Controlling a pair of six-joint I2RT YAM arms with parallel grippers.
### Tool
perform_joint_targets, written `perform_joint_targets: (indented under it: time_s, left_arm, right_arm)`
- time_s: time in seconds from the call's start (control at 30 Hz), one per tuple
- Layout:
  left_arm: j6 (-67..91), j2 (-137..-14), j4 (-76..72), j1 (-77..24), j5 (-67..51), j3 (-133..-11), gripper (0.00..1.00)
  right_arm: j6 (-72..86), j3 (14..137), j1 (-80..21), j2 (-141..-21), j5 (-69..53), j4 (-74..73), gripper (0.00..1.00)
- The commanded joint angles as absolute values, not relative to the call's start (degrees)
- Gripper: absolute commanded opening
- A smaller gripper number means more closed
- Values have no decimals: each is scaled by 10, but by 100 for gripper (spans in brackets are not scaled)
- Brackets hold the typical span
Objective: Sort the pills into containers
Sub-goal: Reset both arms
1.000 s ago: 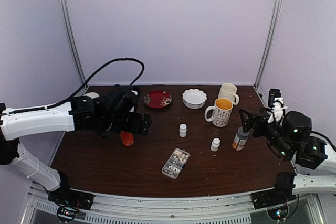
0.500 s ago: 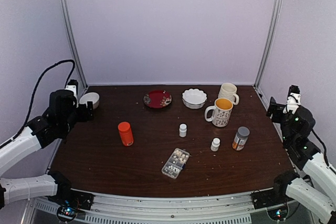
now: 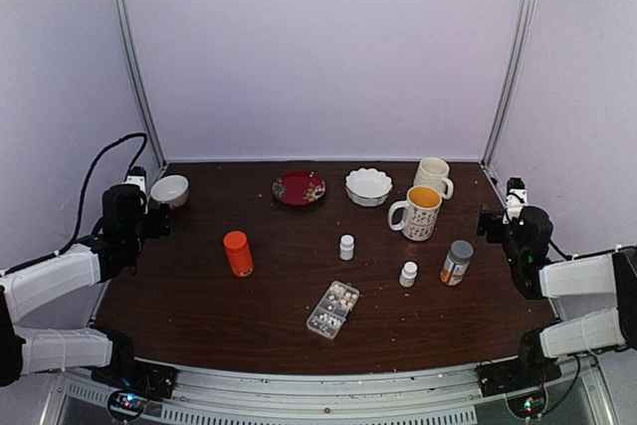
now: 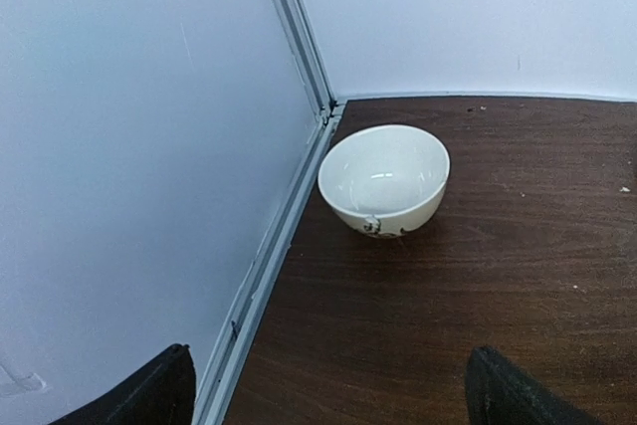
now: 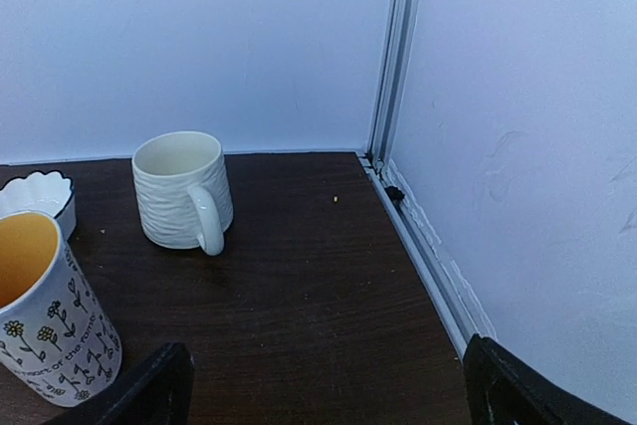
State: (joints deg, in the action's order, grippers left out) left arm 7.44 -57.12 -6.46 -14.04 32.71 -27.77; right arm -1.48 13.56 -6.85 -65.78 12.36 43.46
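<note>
Dark bench [image 3: 199, 316] is flanked by arms; left tool [image 4: 333, 390] and right tool [image 5: 328, 385] are held spread, empty, likely so pill box [image 3: 333, 309] and pills [image 3: 341, 295] are unobstructed.

Tucked low at opposite sides, elbows bent: left end effector [image 3: 157, 221], right end effector [image 3: 490, 224], fingers spread wide, holding nothing.

There is writing on the grey-lidded bottle's label, too small to read. A dark mark low on the white bowl [image 4: 383, 181] is just as illegible.
</note>
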Motion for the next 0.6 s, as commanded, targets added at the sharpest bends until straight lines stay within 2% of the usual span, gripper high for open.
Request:
perform_joint_targets:
  time_s: [0.0, 0.03, 0.1, 0.13, 0.17, 0.27, 0.4, 0.47, 0.53, 0.57]
  left_arm:
    - [34, -609, -172, -122, 328, -272, 97]
    - [31, -614, -193, -117, 329, -264, 97]
    - [27, -622, -248, -104, 322, -240, 98]
    - [25, -627, -283, -96, 312, -225, 97]
    - [19, -634, -322, -86, 294, -203, 97]
    - [-10, -681, -463, -59, 233, -168, 97]
    - [-73, -759, -545, -54, 172, -179, 98]
    - [-56, -796, -591, -37, 180, -182, 97]
    - [-27, -807, -590, -7, 110, -170, 97]
    - [-34, -829, -638, -5, 102, -168, 98]
  right_arm:
    - [14, 138, -34, -763, 59, 636, 97]
    - [28, 135, -22, -790, 47, 675, 97]
    - [32, 143, -11, -768, 29, 614, 93]
    - [26, 142, -11, -778, 20, 639, 94]
    - [24, 141, -11, -785, 15, 651, 98]
    - [20, 146, -12, -781, 9, 632, 100]
    - [10, 150, -13, -779, 2, 623, 100]
    - [8, 145, -14, -782, -31, 639, 100]
    - [8, 146, -14, -781, -43, 635, 100]
    - [7, 146, -14, -782, -42, 639, 100]
